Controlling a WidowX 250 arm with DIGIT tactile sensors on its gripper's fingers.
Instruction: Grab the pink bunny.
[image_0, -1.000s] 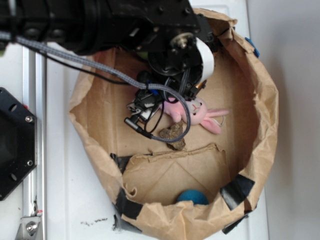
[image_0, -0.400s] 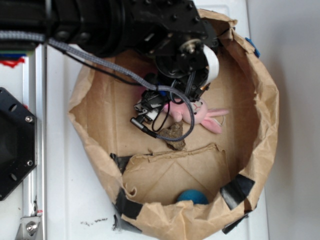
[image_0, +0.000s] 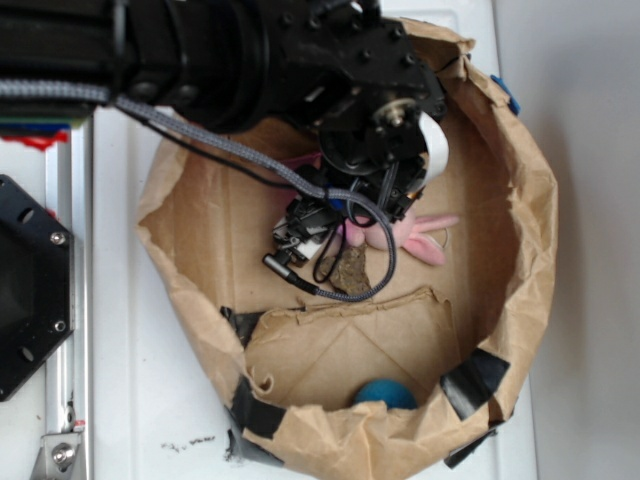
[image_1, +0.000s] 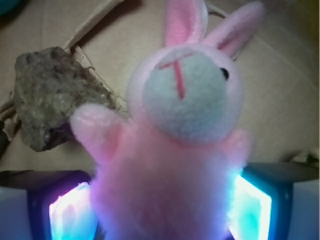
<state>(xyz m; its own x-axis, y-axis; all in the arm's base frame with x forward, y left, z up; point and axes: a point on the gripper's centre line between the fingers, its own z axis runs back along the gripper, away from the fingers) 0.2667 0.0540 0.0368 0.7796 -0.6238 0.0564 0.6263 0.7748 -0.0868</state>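
The pink bunny (image_0: 420, 238) lies on the floor of a brown paper bag (image_0: 530, 200), ears pointing right, its body hidden under my arm. In the wrist view the pink bunny (image_1: 185, 95) fills the frame, pale face and ears toward the top. My gripper (image_1: 160, 210) stands open around its body. The left pad (image_1: 70, 212) and right pad (image_1: 252, 205) glow on either side, right against the fur. From outside, the gripper (image_0: 365, 215) sits low over the toy.
A rough brown rock (image_0: 350, 268) lies just in front of the bunny, close to the left finger (image_1: 50, 95). A blue ball (image_0: 385, 392) rests at the front edge of a folded paper flap (image_0: 340, 340). The bag's crumpled walls ring the area.
The arm has moved right and down over the bunny, covering more of its body. The bunny, rock and ball have not moved.
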